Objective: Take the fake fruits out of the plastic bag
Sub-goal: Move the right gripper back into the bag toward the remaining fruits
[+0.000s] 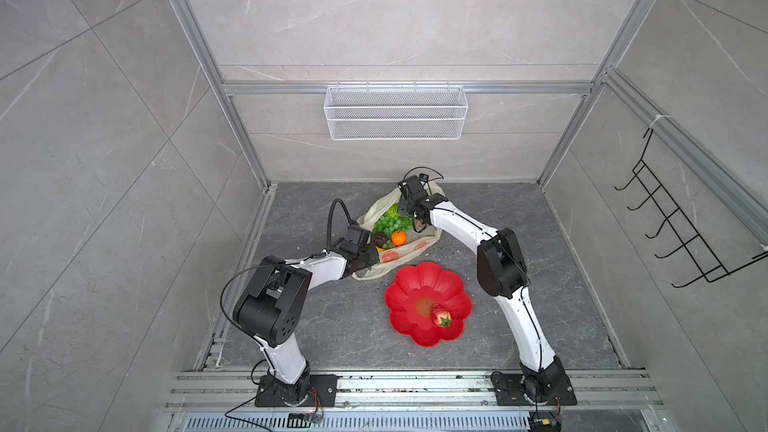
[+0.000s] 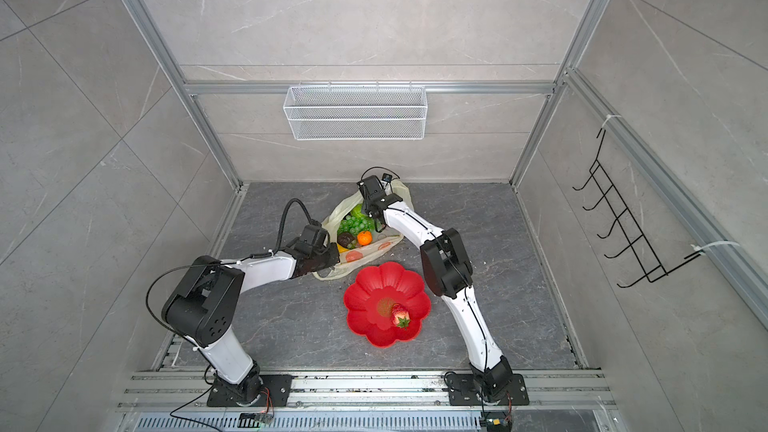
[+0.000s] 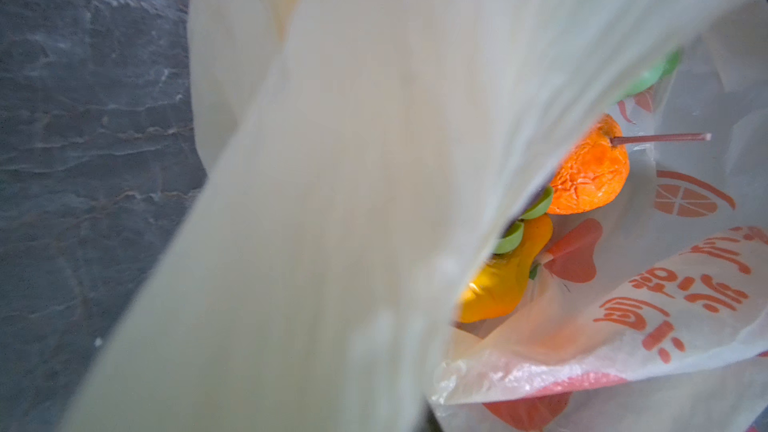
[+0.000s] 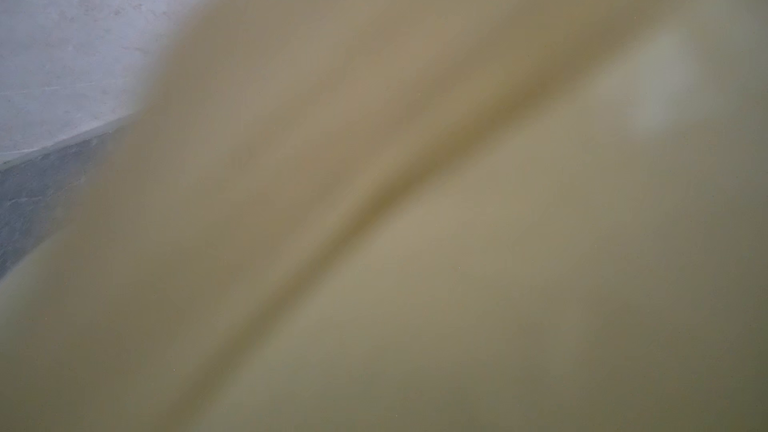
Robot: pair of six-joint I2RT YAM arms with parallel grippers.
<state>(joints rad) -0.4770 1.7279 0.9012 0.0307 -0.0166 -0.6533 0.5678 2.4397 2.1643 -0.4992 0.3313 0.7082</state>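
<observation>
The plastic bag [image 1: 409, 249] [image 2: 376, 249] lies open at the back of the floor. Inside it are fake fruits: a green grape bunch [image 1: 388, 222] [image 2: 355, 224], an orange [image 1: 399, 238] [image 3: 590, 178], a dark avocado [image 1: 381, 239] and a yellow banana [image 3: 498, 284]. A strawberry [image 1: 440, 315] [image 2: 400, 315] lies on the red flower plate [image 1: 405, 297]. My left gripper [image 1: 372, 260] [image 2: 334, 257] is shut on the bag's near-left edge. My right gripper [image 1: 417, 224] [image 2: 377, 224] reaches down into the bag's right side. Its jaws are hidden, and bag film [image 4: 415, 243] fills the right wrist view.
A white wire basket [image 1: 394, 112] hangs on the back wall. A black hook rack [image 1: 681, 222] is on the right wall. The red plate sits just in front of the bag, between the two arms. Metal rails run along the front edge.
</observation>
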